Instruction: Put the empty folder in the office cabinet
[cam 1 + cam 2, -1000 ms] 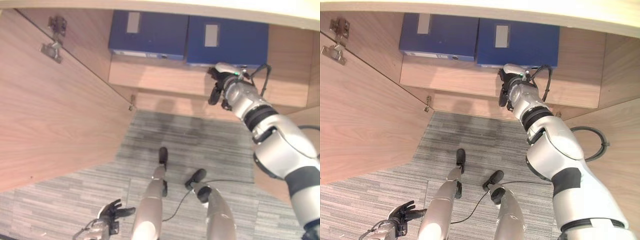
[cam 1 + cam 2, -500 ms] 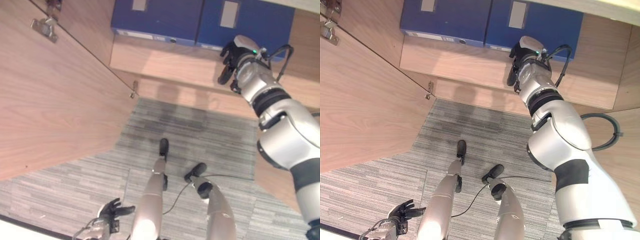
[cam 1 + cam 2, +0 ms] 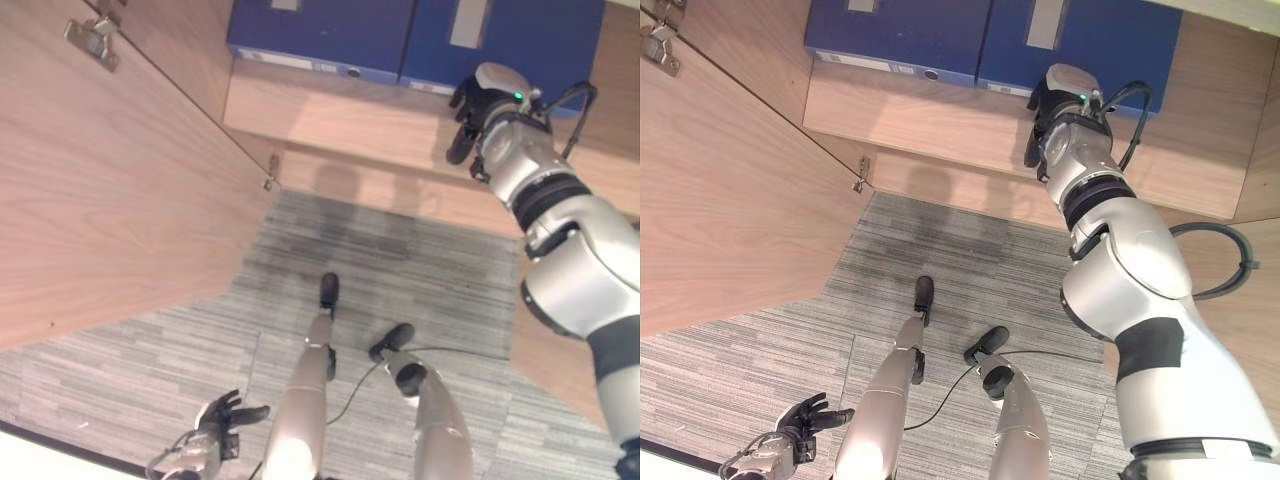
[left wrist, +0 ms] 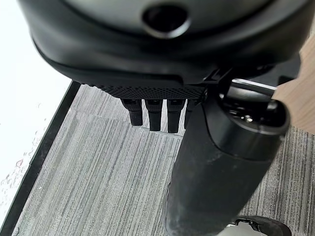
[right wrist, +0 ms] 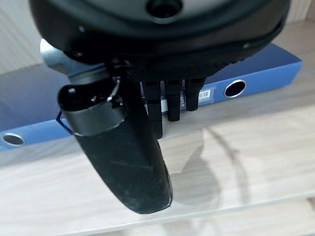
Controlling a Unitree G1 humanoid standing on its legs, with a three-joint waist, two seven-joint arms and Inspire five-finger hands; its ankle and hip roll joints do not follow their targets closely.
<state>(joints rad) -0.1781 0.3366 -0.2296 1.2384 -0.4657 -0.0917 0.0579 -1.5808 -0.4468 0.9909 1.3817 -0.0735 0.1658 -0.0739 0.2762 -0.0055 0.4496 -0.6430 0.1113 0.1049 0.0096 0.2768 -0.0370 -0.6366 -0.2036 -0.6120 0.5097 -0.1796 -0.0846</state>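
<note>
Two blue folders lie flat side by side on the cabinet shelf (image 3: 340,115): the left folder (image 3: 320,35) and the right folder (image 3: 520,40). My right hand (image 3: 475,115) hovers over the shelf just in front of the right folder's spine. In the right wrist view its fingers (image 5: 172,101) are straight and hold nothing, and they point at the blue spine (image 5: 256,73) with its round hole. My left hand (image 3: 795,440) hangs low over the carpet, fingers spread and empty.
The cabinet's left door (image 3: 100,200) stands open, its metal hinge (image 3: 90,40) near the top. Wooden cabinet panels (image 3: 1240,300) close the right side. Grey striped carpet (image 3: 380,260) lies below the shelf. Bare shelf shows in front of both folders.
The whole picture has shifted, so the camera moved. My right hand has moved a little and is now at the front edge of the right folder, holding nothing. The left hand still hangs open.
</note>
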